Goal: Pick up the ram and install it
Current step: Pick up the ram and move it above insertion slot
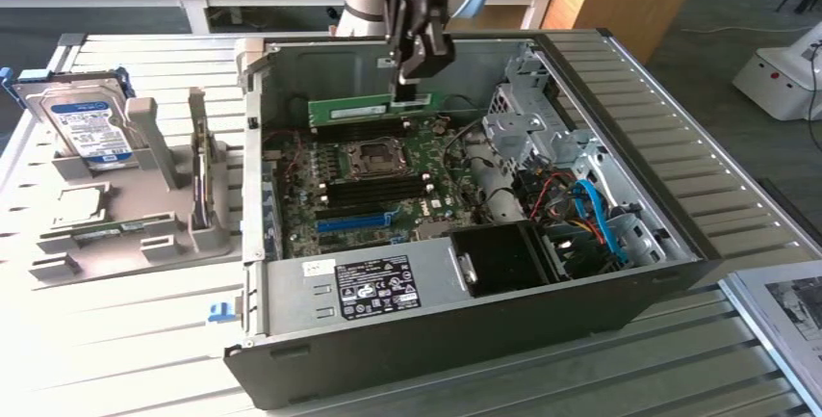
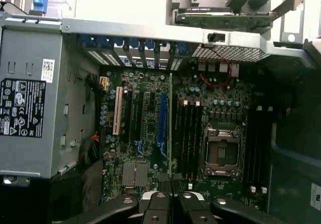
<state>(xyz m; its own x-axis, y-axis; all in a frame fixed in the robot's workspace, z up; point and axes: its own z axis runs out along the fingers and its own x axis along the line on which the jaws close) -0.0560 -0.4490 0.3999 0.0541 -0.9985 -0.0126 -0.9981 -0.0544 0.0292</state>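
Ram: you have it lifted, pinched near one end between the almost-closed fingers of the gripper. It hangs level above the motherboard inside the open computer case. Pick-up: done. Seating in a memory slot: not yet done.

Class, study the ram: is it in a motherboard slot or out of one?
Out. The end effector grips the ram above the motherboard, and the slots below look empty.
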